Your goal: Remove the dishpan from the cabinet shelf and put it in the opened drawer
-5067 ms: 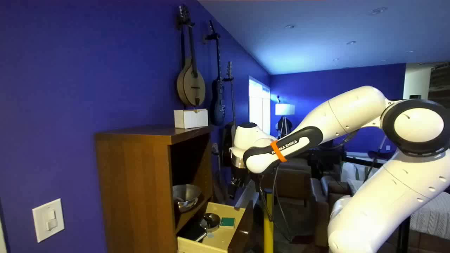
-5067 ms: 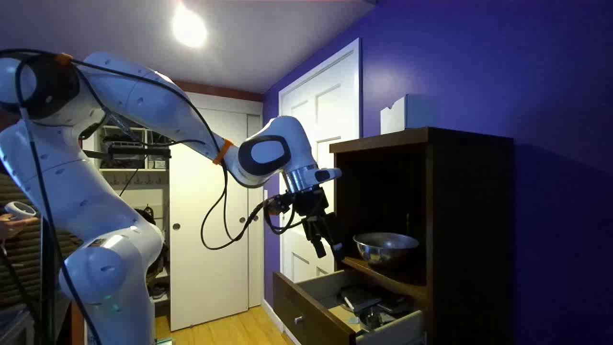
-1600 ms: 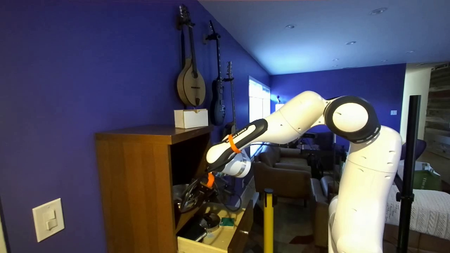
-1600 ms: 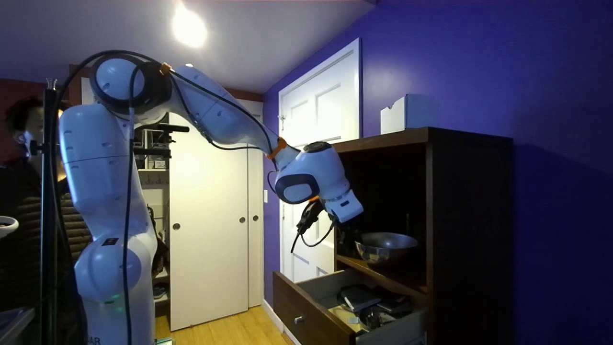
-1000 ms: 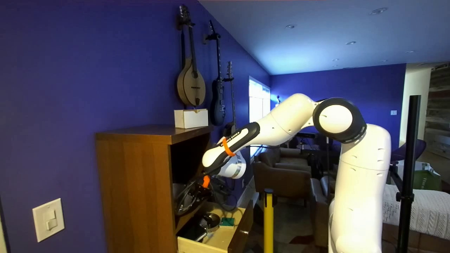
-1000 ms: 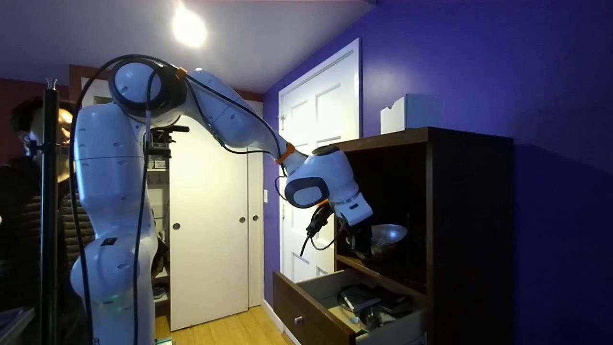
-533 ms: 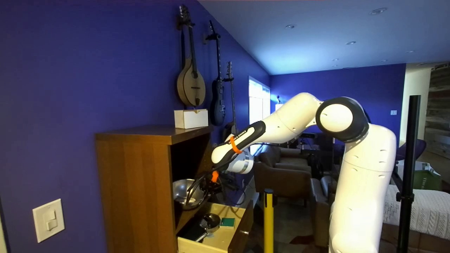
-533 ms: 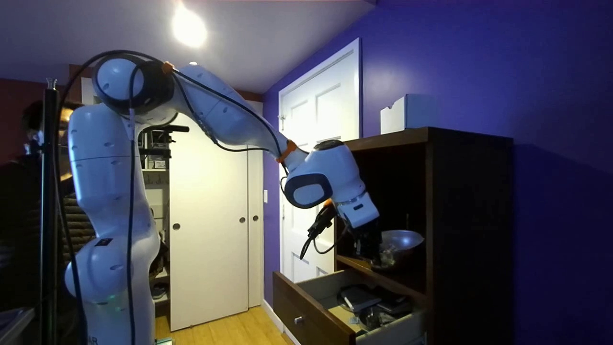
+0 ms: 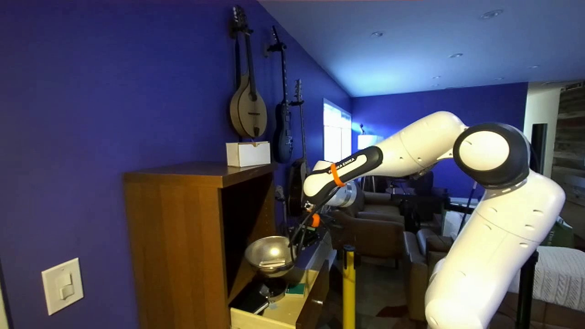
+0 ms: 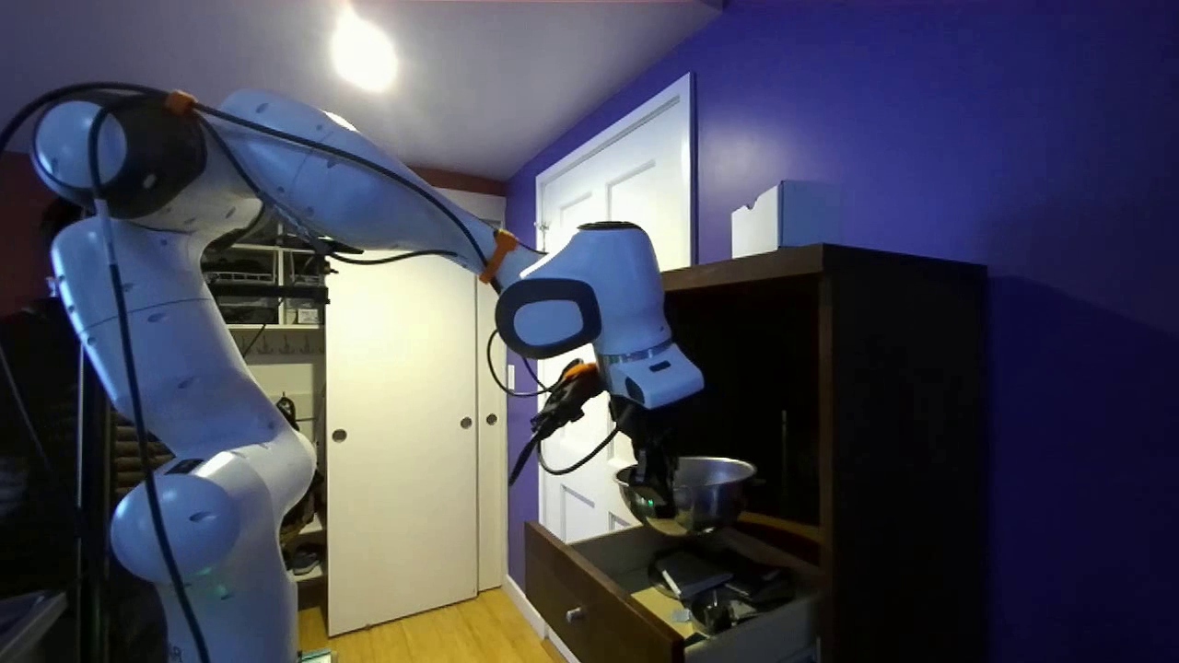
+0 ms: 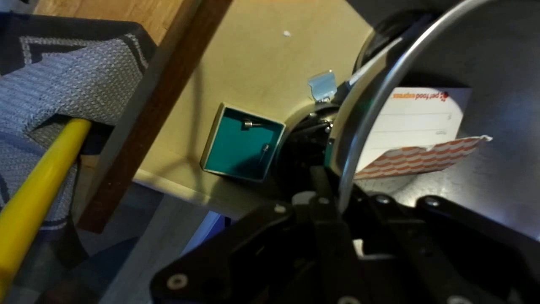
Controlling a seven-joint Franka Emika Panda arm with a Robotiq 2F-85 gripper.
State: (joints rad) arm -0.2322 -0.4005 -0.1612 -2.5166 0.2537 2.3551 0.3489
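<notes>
The dishpan point(image 10: 714, 497), a shiny silver bowl, hangs in the air in front of the cabinet shelf point(image 10: 783, 528) and above the drawer point(image 10: 603, 599). My gripper point(image 10: 656, 497) is shut on its near rim, one finger outside and one inside the bowl. In the wrist view the rim point(image 11: 390, 82) runs down between the fingers, and a white and orange paper point(image 11: 415, 120) lies inside the bowl. The pulled-out drawer shows its pale floor point(image 11: 261, 55) beside and beneath the dishpan. From an exterior view the dishpan point(image 9: 269, 253) appears slightly tilted.
Inside the drawer lie an open green box point(image 11: 242, 145), a dark round dish point(image 11: 303, 147) and a black notebook point(image 9: 249, 301). A yellow post point(image 9: 349, 292) stands just beyond the drawer front. On the cabinet top sits a white box point(image 9: 249, 154).
The gripper, earlier apart from the dishpan, has taken its rim. Over the last half second the arm has drawn back, carrying the dishpan off the shelf to above the drawer.
</notes>
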